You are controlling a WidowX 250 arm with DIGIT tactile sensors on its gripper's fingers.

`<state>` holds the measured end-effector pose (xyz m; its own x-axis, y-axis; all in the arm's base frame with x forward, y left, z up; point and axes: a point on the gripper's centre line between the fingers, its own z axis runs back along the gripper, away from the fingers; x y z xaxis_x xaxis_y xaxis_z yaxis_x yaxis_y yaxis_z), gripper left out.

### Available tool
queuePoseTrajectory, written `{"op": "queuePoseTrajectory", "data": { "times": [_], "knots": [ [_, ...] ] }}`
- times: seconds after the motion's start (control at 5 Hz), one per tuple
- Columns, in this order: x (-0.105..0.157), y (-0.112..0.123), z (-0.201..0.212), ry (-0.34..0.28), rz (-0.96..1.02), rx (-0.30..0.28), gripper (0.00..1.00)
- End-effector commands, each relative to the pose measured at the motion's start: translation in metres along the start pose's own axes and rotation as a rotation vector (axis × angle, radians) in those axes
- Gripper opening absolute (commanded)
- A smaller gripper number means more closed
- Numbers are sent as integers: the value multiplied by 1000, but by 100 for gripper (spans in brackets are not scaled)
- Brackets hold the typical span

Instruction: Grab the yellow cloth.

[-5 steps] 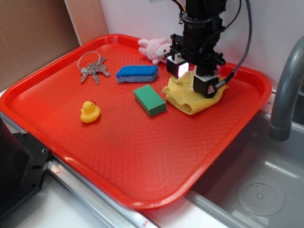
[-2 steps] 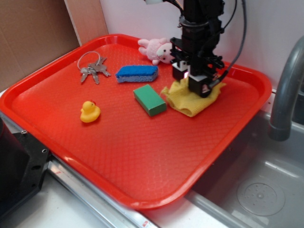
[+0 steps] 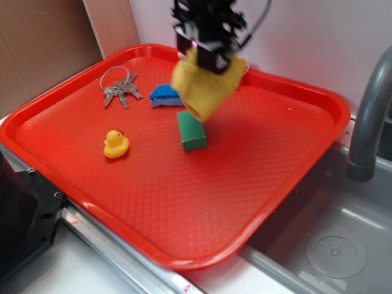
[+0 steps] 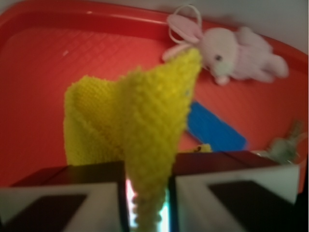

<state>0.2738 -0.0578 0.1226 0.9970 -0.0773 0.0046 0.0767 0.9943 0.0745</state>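
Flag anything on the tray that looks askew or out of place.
Nothing looks spilled or damaged. The cloth hangs bunched from the hand, clear of the tray. The green block stands skewed to the tray's edges. The duck, keys, sponge and bunny lie scattered.

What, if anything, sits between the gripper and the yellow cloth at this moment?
Nothing visible does. The gripper is shut on the yellow cloth, which hangs from it clear of the red tray. In the wrist view a fold of cloth runs down between the two fingers, with no other object in between.
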Motion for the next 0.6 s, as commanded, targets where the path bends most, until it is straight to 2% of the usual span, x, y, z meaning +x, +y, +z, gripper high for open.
{"op": "queuePoseTrajectory", "data": {
  "times": [0.0, 0.2, 0.4],
  "knots": [
    [-94, 10, 68, -94, 50, -80, 0],
    [-113, 15, 71, -53, 22, -107, 0],
    [-78, 30, 48, -62, 42, -52, 0]
  ]
}}
